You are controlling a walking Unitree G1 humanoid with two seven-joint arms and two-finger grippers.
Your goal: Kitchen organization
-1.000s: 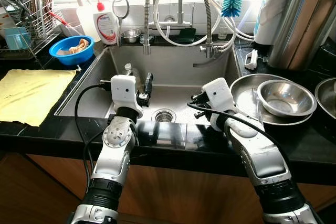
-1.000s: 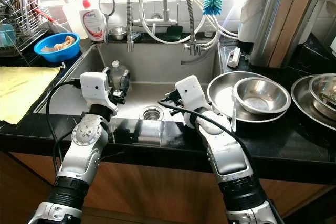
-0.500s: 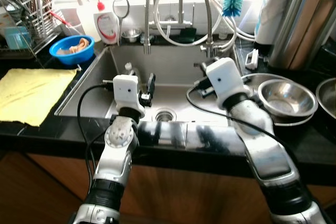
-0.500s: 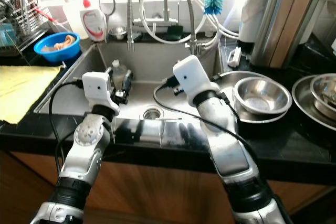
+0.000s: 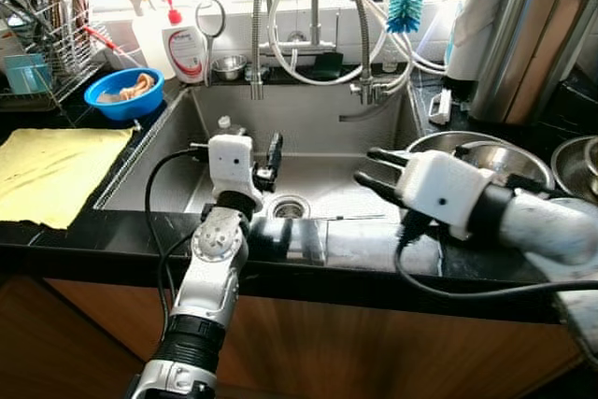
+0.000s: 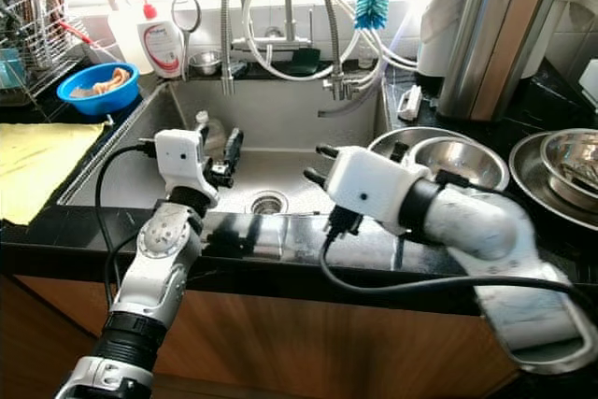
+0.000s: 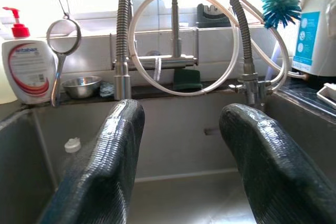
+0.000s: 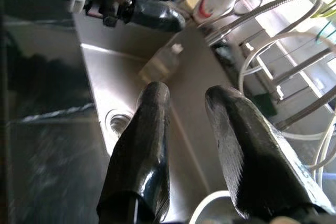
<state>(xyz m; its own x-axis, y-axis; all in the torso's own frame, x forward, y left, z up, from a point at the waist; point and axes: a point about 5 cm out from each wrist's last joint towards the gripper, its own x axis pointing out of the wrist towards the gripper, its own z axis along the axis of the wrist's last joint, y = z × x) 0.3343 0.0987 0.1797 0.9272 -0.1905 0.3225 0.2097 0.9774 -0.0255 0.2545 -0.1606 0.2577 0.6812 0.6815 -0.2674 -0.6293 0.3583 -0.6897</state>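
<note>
Both grippers are held over the stainless steel sink basin. The left gripper is spread, empty. The right gripper, turned sideways, is also parted. What seems a clear plastic bottle is standing inside the basin.

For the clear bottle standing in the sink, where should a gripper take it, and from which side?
The clear bottle stands upright on the sink floor near the left wall, white cap pointing up. Probably best gripped across its body, coming from above, fingers straddling the width. The left gripper, open, is nearest; the right gripper hovers open above the basin's right side.
</note>
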